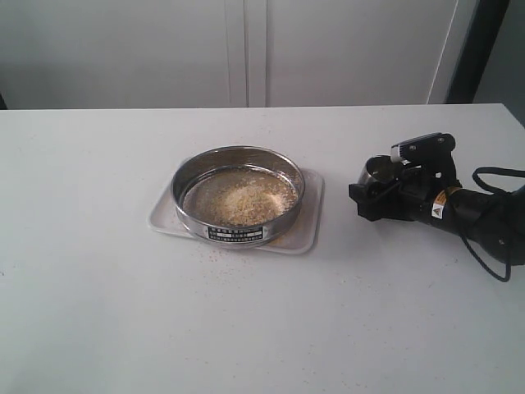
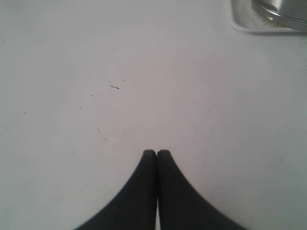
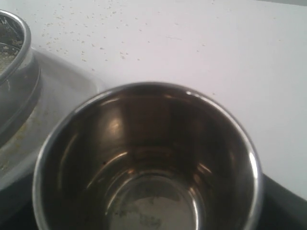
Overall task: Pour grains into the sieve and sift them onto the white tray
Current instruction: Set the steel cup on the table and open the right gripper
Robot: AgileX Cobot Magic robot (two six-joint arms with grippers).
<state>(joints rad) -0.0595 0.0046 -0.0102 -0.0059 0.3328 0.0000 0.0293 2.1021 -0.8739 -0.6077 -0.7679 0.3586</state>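
While the sieve [image 1: 238, 195] sits on the tray [image 1: 310, 236] at mid-counter [image 1: 98, 312], the grains [image 1: 244, 199] lie spread over its mesh, pale and golden mixed. The sieve's label [image 1: 238, 234] faces the exterior camera. Beside the tray, stray grains [image 3: 86, 43] dot the counter, and a few specks lie on the tray floor by the sieve wall. The right hand [image 1: 376, 195] is low, right of the tray and apart from it, grasping a steel cup [image 3: 148, 158]. The cup's inside shows bare metal with faint residue at the bottom. The left hand [image 2: 156, 153] is clenched on nothing above bare counter, with a tray corner nearby.
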